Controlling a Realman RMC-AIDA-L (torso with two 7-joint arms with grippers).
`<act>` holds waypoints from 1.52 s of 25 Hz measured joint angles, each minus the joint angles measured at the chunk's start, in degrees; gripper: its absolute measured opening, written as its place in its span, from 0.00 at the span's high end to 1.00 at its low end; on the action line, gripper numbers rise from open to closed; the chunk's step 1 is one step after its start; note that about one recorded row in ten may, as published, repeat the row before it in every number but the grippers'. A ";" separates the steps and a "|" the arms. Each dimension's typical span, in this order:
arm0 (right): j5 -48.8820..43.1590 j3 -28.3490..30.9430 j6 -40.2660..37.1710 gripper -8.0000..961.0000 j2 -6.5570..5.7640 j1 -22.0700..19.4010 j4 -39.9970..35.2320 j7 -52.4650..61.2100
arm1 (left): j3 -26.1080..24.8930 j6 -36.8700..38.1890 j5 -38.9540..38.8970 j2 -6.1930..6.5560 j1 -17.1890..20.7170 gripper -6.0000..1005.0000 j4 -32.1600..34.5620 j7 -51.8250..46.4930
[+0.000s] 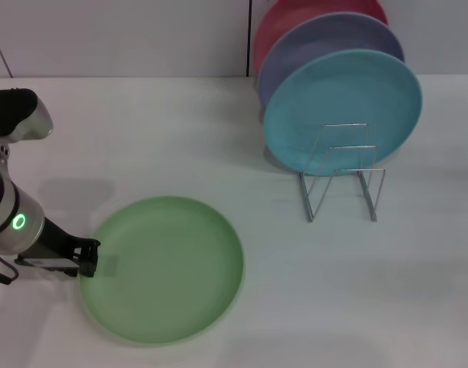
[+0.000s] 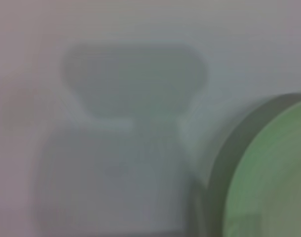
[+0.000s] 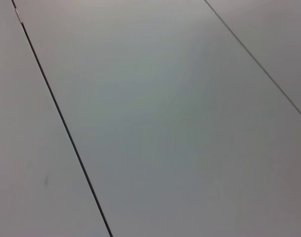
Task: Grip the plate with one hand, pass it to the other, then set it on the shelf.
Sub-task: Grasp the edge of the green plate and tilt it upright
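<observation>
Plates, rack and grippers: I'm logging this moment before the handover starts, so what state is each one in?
Green plate: lying flat on the table, left rim at the gripper.
Left gripper: low at the green plate's left rim; grip not visible.
Right gripper: out of view.
Wire rack: upright, front loops free.
Turquoise plate: standing on edge in the rack.
Lavender plate: standing behind it.
Red plate: standing rearmost.
</observation>
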 joint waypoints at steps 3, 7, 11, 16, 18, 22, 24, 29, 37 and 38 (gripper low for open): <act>0.00 0.00 -0.01 0.26 0.03 -0.04 0.00 0.00 | 0.03 -0.02 0.01 -0.01 -0.30 0.78 0.83 0.00; 0.00 0.00 -0.01 0.26 0.03 -0.03 0.00 0.00 | 0.04 -0.02 0.02 -0.08 -0.59 0.80 1.23 0.11; 0.00 0.00 -0.01 0.26 0.03 -0.03 0.00 0.00 | 0.29 -0.02 0.02 -0.10 -0.68 0.80 1.24 0.18; 0.00 0.00 -0.02 0.26 0.03 -0.10 0.00 0.00 | 0.58 0.01 0.01 -0.10 -0.68 0.83 1.24 0.56; 0.00 0.00 -0.10 0.26 0.03 -0.14 0.00 0.00 | 0.58 0.01 0.01 -0.10 -0.68 0.84 1.23 0.57; 0.00 0.00 -0.53 0.26 0.03 -0.33 0.00 0.00 | 0.56 0.01 -0.04 -0.10 -0.63 0.88 1.01 0.62; 0.00 0.00 -0.56 0.26 0.03 -0.35 0.00 0.00 | 0.52 0.17 -0.16 -0.10 -0.46 0.92 0.90 0.68; 0.00 0.00 -0.59 0.26 0.03 -0.45 0.00 -0.01 | 0.05 0.88 -0.75 -0.18 0.74 0.93 -0.61 1.47; -0.11 0.00 -0.62 0.26 0.09 -0.54 0.00 0.00 | 0.28 9.06 -0.83 -0.07 5.66 0.95 -4.79 1.61; -0.14 0.00 -0.63 0.26 0.10 -0.53 0.00 0.00 | 0.43 10.58 -0.86 -0.05 6.02 0.95 -4.79 1.82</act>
